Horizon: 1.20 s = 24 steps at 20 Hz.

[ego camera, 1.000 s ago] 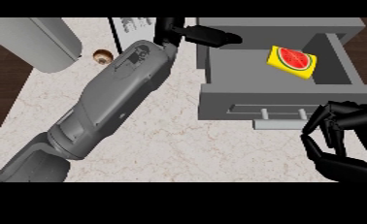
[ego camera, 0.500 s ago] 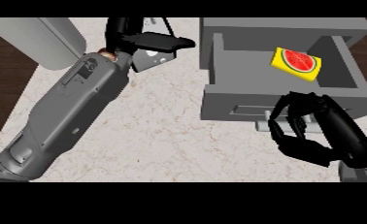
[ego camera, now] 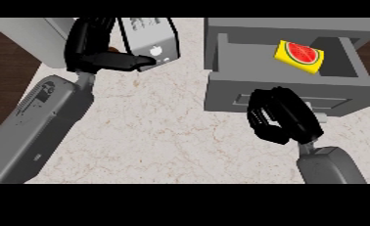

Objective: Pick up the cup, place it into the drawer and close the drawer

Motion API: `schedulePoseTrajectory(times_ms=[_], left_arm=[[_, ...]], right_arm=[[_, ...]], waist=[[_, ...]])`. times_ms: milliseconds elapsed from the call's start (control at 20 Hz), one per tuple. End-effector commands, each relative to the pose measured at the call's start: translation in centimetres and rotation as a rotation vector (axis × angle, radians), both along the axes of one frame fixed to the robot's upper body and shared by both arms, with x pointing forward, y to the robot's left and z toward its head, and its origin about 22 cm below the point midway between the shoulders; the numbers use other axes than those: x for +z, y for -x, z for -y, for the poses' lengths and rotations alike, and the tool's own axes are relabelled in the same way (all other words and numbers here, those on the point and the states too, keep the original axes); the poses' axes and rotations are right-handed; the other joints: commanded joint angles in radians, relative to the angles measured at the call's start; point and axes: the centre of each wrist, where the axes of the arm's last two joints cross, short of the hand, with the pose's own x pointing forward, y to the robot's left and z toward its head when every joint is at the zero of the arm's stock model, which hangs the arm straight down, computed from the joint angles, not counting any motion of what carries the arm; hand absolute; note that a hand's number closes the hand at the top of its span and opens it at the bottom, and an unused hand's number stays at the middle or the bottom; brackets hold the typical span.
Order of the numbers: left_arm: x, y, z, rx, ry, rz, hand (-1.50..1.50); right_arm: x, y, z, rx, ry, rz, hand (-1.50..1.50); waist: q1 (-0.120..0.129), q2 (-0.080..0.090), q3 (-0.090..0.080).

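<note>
Your left hand [ego camera: 98,54] sits at the 10 o'clock corner of the marble tabletop [ego camera: 159,132], its fingers curled downward, the thumb jutting toward 3 o'clock against a grey appliance [ego camera: 150,36]. A sliver of brown shows under the palm; you cannot tell from this view what that is or whether the fingers enclose it. The appliance carries a small white apple-shaped mark on its face, with faint pale lettering higher up that is too small to read. The left forearm runs down to the 7 o'clock edge.

Your right hand [ego camera: 282,115] hangs at 4 o'clock, fingers bent inward and holding nothing, directly in front of the face of the open grey drawer [ego camera: 289,93], its forearm rising from 5 o'clock. Inside the drawer, at 2 o'clock, lies a yellow cup [ego camera: 299,56] printed with a red watermelon slice, no wording on it.
</note>
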Motion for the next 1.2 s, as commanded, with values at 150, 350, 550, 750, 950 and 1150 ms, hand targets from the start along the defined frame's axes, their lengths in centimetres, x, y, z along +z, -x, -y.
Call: schedulePoseTrajectory(times_ms=[150,350,550,750,950,1150], left_arm=[[-0.2,3.1,-5.4,0.009,-0.002,0.019,-1.5],[-2.1,3.7,-6.7,0.007,0.006,-0.008,-1.5],[-1.8,4.0,-7.5,0.002,0.005,0.0,-1.5],[-2.1,3.9,-7.5,0.004,-0.004,0.011,-1.5],[-3.1,3.7,-8.2,-0.01,0.012,-0.005,-1.5],[-2.3,4.5,-7.8,-0.065,0.015,0.005,-1.5]], right_arm=[[-4.3,-4.5,-0.8,0.012,0.171,-0.009,1.5],[-6.1,-8.0,-1.5,-0.009,0.14,0.0,1.5],[-4.3,-11.5,-0.5,-0.027,0.097,-0.022,1.5],[-3.5,-13.3,1.5,-0.046,0.109,-0.074,1.5],[-3.9,-14.0,1.0,-0.08,0.115,-0.088,1.5],[-2.6,-14.6,3.3,-0.124,0.089,-0.121,1.5]], waist=[[-0.002,0.001,0.001],[-0.001,0.009,0.001],[0.002,0.011,0.001],[0.013,0.02,0.002],[0.026,0.031,0.002],[0.057,0.035,0.004]])
